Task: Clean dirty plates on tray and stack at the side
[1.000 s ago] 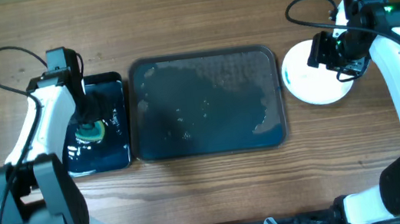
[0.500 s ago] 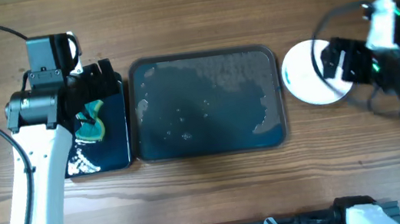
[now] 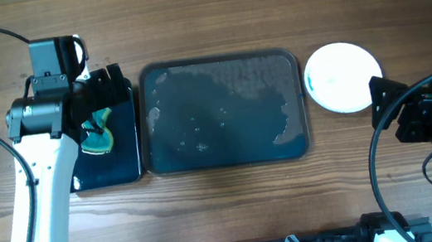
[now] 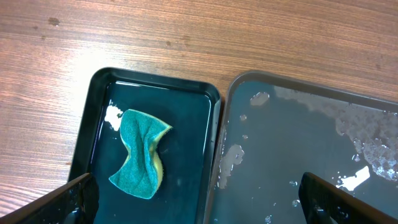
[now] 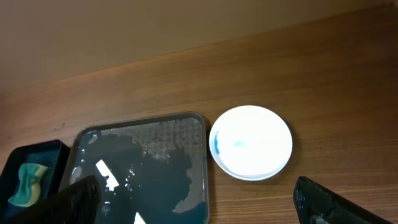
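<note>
Item 1. My left hand (image 4: pixel 198 198): fingers spread to the full, one at each lower corner of the wrist view. Nothing between them, nothing touched. It hangs over the seam where the two trays meet, above the inner half of the small black tray.

Item 2. My right hand (image 5: pixel 199 202): fingers spread wide in the same way. Holds nothing, touches nothing. From overhead it sits near the right edge of the desk, nearer the front than the plate and apart from it.

Item 3. Plate (image 3: pixel 344 77): round, white, shallow. Lies flat on the desk just beside the tray's right short side, not touching it. A blue-green streak (image 5: pixel 217 146) shows near the edge that faces the tray. Whether more plates lie under it, I cannot tell.

Item 4. Tray (image 3: pixel 216 57): large, dark grey, rounded corners, raised rim, at the middle of the desk. Floor wet, with pale patches of water or foam, thickest toward the far and right sides.

Item 5. Small black tray (image 4: pixel 155 84): glossy, narrower, just beside the large tray's left side. Wet inside.

Item 6. Sponge (image 4: pixel 142 152): teal face, yellow edge, curled. Lies in the small black tray, loose.

Item 7. Desk (image 3: pixel 210 13): brown wood grain.
</note>
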{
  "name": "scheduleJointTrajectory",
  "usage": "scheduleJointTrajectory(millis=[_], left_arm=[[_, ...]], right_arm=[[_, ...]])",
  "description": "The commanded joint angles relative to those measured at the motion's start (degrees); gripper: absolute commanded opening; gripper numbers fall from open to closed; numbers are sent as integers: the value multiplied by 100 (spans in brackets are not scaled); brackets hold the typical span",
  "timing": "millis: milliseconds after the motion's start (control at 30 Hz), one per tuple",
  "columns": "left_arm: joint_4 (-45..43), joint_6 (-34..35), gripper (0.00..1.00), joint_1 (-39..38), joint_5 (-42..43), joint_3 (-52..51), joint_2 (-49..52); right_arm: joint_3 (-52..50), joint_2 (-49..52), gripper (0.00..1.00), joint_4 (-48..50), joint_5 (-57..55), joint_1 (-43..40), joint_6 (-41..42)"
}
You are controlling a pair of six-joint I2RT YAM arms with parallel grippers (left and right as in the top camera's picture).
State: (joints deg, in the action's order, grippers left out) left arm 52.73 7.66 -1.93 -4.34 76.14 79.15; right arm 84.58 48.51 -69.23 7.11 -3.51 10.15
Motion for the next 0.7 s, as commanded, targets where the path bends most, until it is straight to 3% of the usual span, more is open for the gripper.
scheduleJointTrajectory(millis=[0,267,400,533,667], left_arm=[[-13,72,100,-20,111,15,24],[-11,72,100,-20,111,17,24],[-11,72,100,-20,111,17,24],[-11,70,100,-20,111,15,24],[-13,72,100,-20,111,17,24]], right_arm=[[48,22,100,20,-136,17,-116],[4,-87,100,-70,-525,17,-131],[-284,-575,100,232,-645,17,-555],[-1451,-1429,100,1604,-446,17,-590],[-3333,-2446,100,3613,496,17,-1189]])
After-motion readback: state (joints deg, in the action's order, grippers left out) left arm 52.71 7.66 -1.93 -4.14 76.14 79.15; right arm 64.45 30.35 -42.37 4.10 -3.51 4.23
